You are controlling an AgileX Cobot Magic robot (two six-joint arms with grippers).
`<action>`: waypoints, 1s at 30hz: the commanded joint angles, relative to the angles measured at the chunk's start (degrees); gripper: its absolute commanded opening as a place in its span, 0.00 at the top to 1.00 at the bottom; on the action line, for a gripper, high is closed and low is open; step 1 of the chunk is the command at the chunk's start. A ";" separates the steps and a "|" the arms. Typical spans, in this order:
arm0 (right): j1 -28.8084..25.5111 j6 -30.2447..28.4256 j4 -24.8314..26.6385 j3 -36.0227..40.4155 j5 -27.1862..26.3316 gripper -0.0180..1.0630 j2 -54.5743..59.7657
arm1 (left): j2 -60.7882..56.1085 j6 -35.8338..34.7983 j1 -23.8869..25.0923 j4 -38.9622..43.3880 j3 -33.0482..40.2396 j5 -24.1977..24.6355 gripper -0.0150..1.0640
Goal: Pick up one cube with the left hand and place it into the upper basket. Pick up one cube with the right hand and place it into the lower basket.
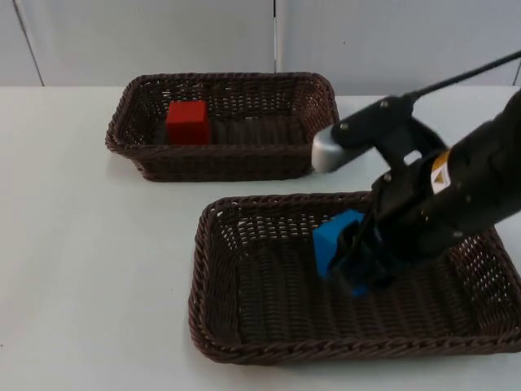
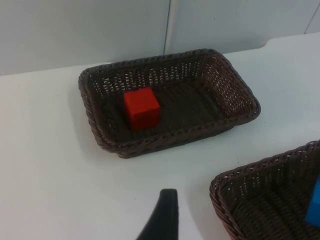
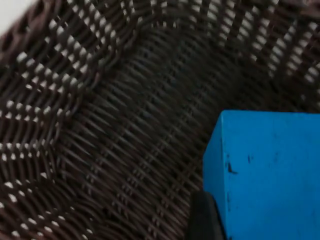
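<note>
A red cube [image 1: 188,122] [image 2: 142,108] rests on the floor of the upper wicker basket [image 1: 244,167] [image 2: 170,141], toward its left end. My right gripper [image 1: 355,262] reaches down into the lower basket [image 1: 200,269] [image 3: 75,75] and is shut on a blue cube [image 1: 332,239] [image 3: 270,170]. The cube is tilted and sits over the basket's middle, close to the woven floor. My left gripper [image 2: 162,220] waits off to the left, above bare table, facing the upper basket. From there an edge of the blue cube [image 2: 315,202] shows inside the lower basket [image 2: 250,171].
The white table top [image 1: 81,244] spreads to the left of both baskets and between them. A grey partition wall [image 1: 163,41] closes off the back. The right arm [image 1: 456,195] crosses above the lower basket's right half.
</note>
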 commanded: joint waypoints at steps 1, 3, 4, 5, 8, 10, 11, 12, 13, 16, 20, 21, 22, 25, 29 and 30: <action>0.29 0.34 -0.07 0.04 -1.76 0.98 1.13 | 0.24 -0.27 -0.13 0.00 0.23 -0.19 0.24; 0.29 0.34 -0.07 0.04 -2.31 0.98 2.62 | 0.24 -0.27 -0.13 0.00 0.23 -0.19 0.24; 0.29 0.34 -0.07 0.04 -2.31 0.98 2.62 | 0.24 -0.27 -0.13 0.00 0.23 -0.19 0.24; 0.29 0.34 -0.07 0.04 -2.31 0.98 3.23 | 0.24 -0.27 -0.13 0.00 0.23 -0.19 0.24; 0.29 1.08 0.04 0.04 -2.31 0.98 4.69 | 0.24 -0.27 -0.13 0.00 0.23 -0.19 0.24; 0.29 1.44 0.16 0.04 -2.31 0.98 4.79 | 0.24 -0.27 -0.13 0.00 0.23 -0.19 0.24; 0.29 1.71 0.16 0.04 -2.31 0.98 4.79 | 0.24 -0.27 -0.13 0.00 0.23 -0.19 0.24; 0.29 1.92 0.16 0.04 -2.31 0.97 4.79 | 0.24 -0.27 -0.13 0.00 0.23 -0.19 0.24; 0.29 1.92 0.16 0.04 -2.44 0.94 4.79 | 0.24 -0.27 -0.13 0.00 0.23 -0.19 0.24; 0.29 1.92 0.16 0.04 -2.44 0.81 4.79 | 0.24 -0.27 -0.13 0.00 0.23 -0.19 0.24; 0.29 1.92 0.16 0.04 -2.44 0.55 4.43 | 0.24 -0.27 -0.13 0.00 0.23 -0.19 0.24; 0.29 1.92 0.16 0.04 -2.58 0.46 3.92 | 0.24 -0.27 -0.13 0.00 0.23 -0.19 0.24; 0.29 1.92 0.16 0.04 -2.72 0.37 3.06 | 0.24 -0.27 -0.13 0.00 0.23 -0.19 0.24; 0.29 1.92 0.16 -0.09 -2.53 0.27 1.11 | 0.24 -0.27 -0.13 0.00 0.23 -0.19 0.24; 0.29 1.92 0.16 -0.09 -2.53 0.25 -4.30 | 0.24 -0.27 -0.13 0.00 0.23 -0.19 0.24; 0.29 1.92 0.16 -0.09 -2.18 0.25 -6.33 | 0.24 -0.27 -0.13 0.00 0.23 -0.19 0.24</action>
